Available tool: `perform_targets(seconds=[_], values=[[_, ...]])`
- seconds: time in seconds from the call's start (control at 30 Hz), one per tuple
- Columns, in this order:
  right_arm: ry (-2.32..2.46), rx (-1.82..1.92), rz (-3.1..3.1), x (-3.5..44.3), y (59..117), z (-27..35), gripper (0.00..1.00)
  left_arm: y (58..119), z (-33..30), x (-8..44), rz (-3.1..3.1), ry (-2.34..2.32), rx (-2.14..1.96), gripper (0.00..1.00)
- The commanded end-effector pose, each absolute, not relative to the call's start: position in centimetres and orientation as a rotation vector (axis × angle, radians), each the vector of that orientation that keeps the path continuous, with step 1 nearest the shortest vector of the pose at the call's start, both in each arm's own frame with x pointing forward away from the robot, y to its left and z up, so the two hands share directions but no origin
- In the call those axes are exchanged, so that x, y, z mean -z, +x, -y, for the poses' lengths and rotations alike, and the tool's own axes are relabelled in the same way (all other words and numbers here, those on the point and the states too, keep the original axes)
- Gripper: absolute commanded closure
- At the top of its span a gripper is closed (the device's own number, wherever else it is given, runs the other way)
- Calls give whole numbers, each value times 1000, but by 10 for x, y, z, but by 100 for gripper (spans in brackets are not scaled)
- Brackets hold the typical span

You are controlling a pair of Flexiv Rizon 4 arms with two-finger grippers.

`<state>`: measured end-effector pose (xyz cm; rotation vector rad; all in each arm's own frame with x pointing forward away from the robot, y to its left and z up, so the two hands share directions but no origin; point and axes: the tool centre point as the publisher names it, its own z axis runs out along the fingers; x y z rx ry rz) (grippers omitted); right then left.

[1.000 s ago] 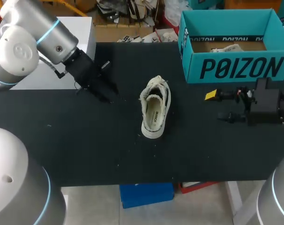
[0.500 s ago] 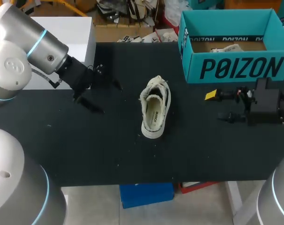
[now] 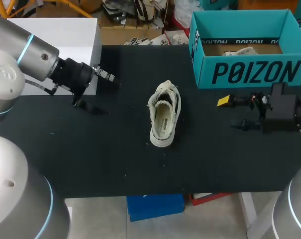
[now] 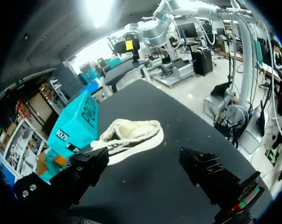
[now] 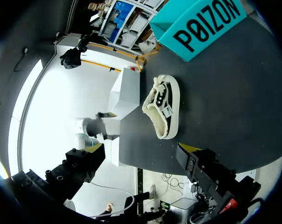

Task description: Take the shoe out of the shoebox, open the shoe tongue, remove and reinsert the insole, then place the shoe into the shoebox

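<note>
Teal card makes up the shoebox (image 3: 250, 72), which stands open-topped at the far right corner of the black table (image 3: 90, 159). Its printed front wall faces me, and some pale paper (image 3: 240, 50) lies on its floor. That front wall stands between the box's inside and the shoe (image 3: 164, 115).

At the far left is a white block (image 3: 55, 35). From my camera I cannot tell whether it sits on the table or just beside it.

The shoe is out of the box, sole down near the middle of the table, to the near left of the box and apart from it. Its long axis runs near to far, leaning a little to the right at the far end. The laced toe end points away from me, roughly toward the box, and the heel is the nearer end. The opening faces up, showing the fleecy lining and the pale insole inside.

My left gripper (image 4: 143, 158) hangs over the table's left side near the white block, looking across at the shoe. Its fingers are spread wide with nothing between them. My right gripper (image 3: 230, 112) hangs high at the right, in front of the box and across from the shoe. It is also spread wide and empty. The shoe lies between the two grippers, well apart from each.
</note>
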<state>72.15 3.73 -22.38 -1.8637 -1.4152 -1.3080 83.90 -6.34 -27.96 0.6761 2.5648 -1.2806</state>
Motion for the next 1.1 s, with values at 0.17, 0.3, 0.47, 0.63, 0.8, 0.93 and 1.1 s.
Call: perform_targets(seconds=[0.17,0.3,0.47,0.63,0.8,0.93,1.1], values=[[-1865,1307,1415,223,721,-37,0,822,43,282,-2647,329,1311,0],[-1865,1307,1415,223,721,-37,0,822,39,287,-2668,267,1335,0],[-1865,1307,1415,223,721,-37,0,824,34,290,-2663,240,1333,0],[-1865,1307,1415,223,721,-37,0,826,32,291,-2660,233,1316,0],[-1865,1307,1415,223,721,-37,0,826,32,291,-2660,233,1316,0],[-1867,1248,1429,221,733,-32,0,826,32,291,-2660,233,1316,0],[-1891,1163,1511,216,752,-32,0,826,32,291,-2660,233,1316,0]])
